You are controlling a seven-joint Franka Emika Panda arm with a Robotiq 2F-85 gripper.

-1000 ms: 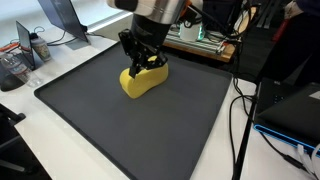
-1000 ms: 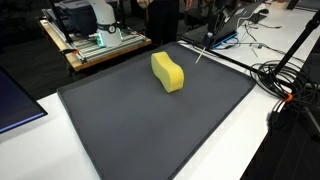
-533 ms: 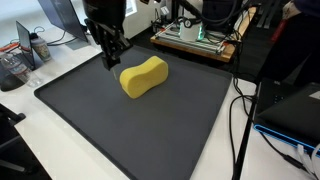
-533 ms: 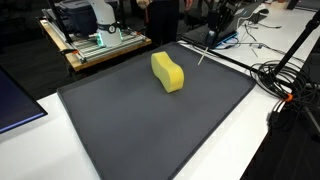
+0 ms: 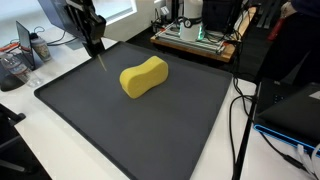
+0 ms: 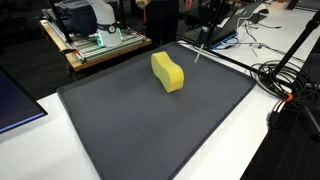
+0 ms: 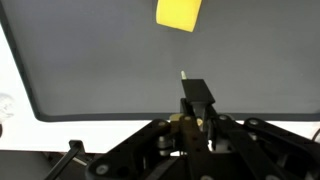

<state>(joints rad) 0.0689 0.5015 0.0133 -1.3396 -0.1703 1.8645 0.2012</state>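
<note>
A yellow sponge [image 5: 143,77] [image 6: 168,72] lies on the dark mat [image 5: 130,135] [image 6: 150,130], towards its far side. My gripper [image 5: 93,46] [image 6: 207,36] hangs above a far corner of the mat, well away from the sponge. Its jaws are shut on a thin pale stick [image 5: 100,61] [image 6: 200,53] that points down at the mat. In the wrist view the gripper [image 7: 195,95] comes in from the bottom. The stick's tip [image 7: 183,73] shows just past the fingers, and the sponge [image 7: 178,14] sits at the top edge.
A wooden board with electronics [image 5: 195,40] [image 6: 100,45] stands behind the mat. Black cables [image 6: 285,80] [image 5: 240,110] trail beside it. A laptop [image 5: 290,110] and a monitor [image 5: 60,15] stand on the white table around the mat.
In an exterior view the gripper has left its place over the sponge and moved to the mat's far corner. The sponge has stayed put.
</note>
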